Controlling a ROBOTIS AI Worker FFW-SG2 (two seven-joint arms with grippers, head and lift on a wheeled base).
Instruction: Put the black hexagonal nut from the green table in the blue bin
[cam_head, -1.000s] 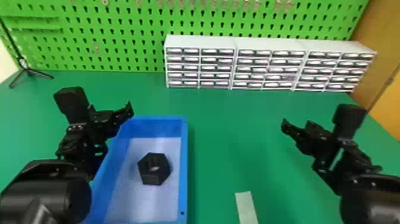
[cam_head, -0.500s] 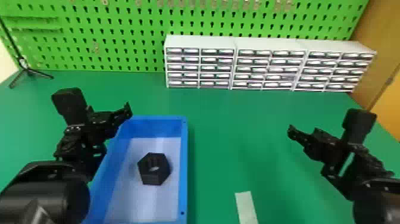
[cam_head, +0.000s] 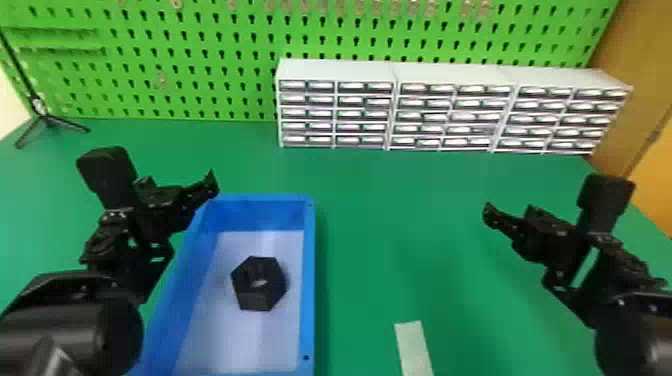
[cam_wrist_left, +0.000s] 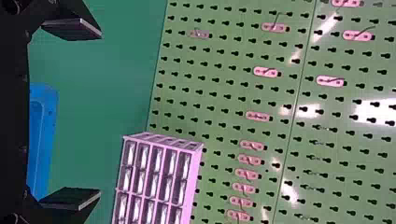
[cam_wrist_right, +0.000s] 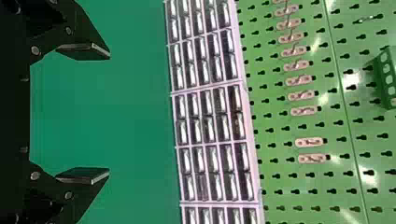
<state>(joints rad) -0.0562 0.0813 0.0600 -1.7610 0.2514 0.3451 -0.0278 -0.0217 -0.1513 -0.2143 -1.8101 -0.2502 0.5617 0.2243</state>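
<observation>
While the black hexagonal nut (cam_head: 259, 295) lies inside the blue bin (cam_head: 309, 280), the left gripper (cam_head: 212, 184) hangs near the bin's far left corner, fingers spread wide. Over the green table (cam_head: 400, 240), the right gripper (cam_head: 490, 216) is open too.

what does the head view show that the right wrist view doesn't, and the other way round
Head view: the black hexagonal nut lying inside the blue bin, a pale strip on the table, a small black tripod at the far left and the left arm.

Right wrist view: a green block with a row of round holes, against the pegboard.

Both: the right gripper with nothing held, the green table, the drawer cabinets and the green pegboard.
</observation>
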